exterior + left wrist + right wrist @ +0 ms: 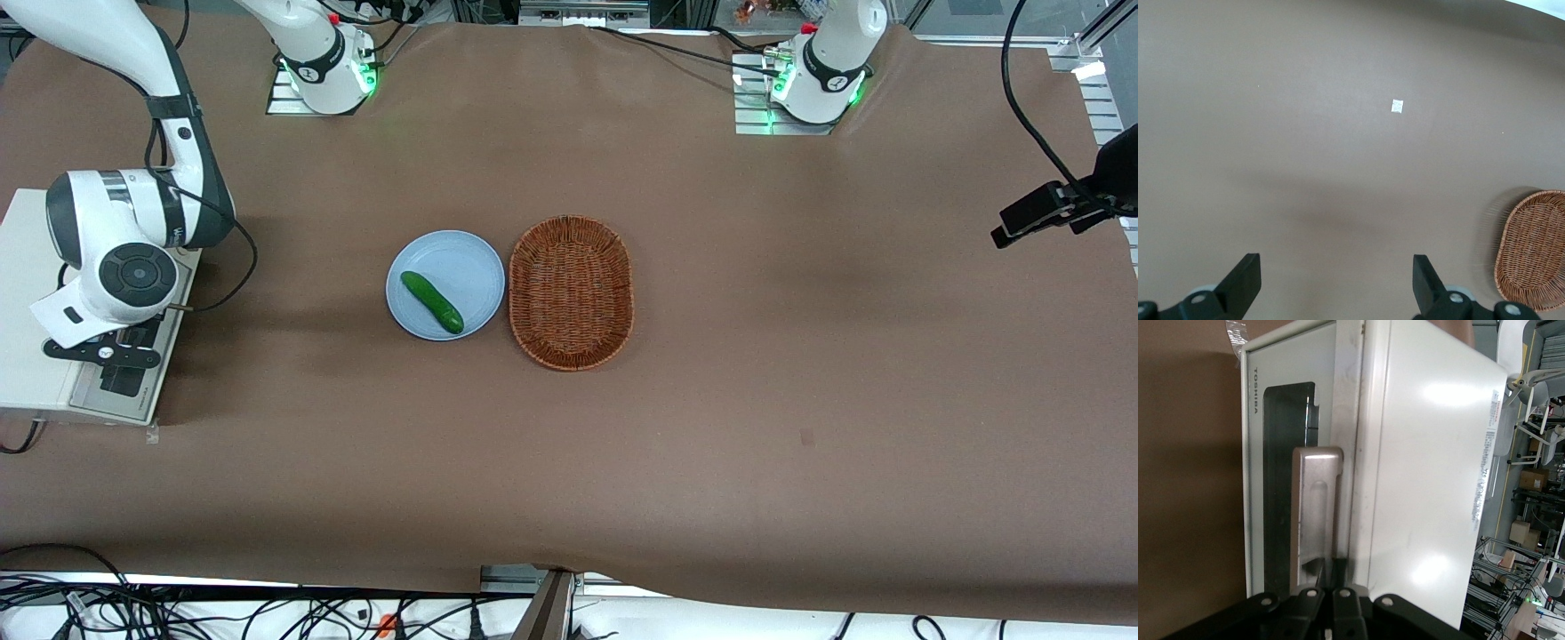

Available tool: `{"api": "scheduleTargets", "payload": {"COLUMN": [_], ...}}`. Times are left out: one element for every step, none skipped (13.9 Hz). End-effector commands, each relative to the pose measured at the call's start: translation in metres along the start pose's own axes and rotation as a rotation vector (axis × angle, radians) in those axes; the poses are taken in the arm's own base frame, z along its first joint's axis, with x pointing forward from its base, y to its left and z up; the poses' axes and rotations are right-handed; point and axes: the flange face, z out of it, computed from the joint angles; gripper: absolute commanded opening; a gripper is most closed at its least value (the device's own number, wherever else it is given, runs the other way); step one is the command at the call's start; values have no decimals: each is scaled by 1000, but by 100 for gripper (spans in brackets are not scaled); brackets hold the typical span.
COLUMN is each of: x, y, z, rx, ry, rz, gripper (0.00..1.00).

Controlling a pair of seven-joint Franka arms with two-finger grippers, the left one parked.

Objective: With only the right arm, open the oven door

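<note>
The small white toaster oven (27,293) stands at the working arm's end of the table. Its oven door (133,396), silver-grey with a dark window (1281,487) and a silver bar handle (1315,507), stands upright against the oven's front. The right arm (124,240) hangs over the oven's front edge. Its black gripper (120,364) points down at the door. In the right wrist view the gripper (1330,565) has its fingers together, tucked at the handle's near end between the handle and the oven's white top (1425,473).
A light blue plate (462,262) with a green cucumber (432,302) lies mid-table, beside a brown wicker basket (571,292). The basket also shows in the left wrist view (1531,250). A black cable (236,267) loops from the arm beside the oven.
</note>
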Motion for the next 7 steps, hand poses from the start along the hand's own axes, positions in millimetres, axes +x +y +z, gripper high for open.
{"api": "scheduleTargets", "payload": {"x": [0,1,0,1,1,1,0], "y": [-6,-8,-10,-12,-13,-15,-17], "z": [5,5,7,7,8,8,8], "rx": [-7,-1,5,12,20,28,36], "ry": [19,26,29,35,42,50,60], "rz": [6,8,5,11,11,9,7], "gripper": [0,0,0,0,0,0,0]}}
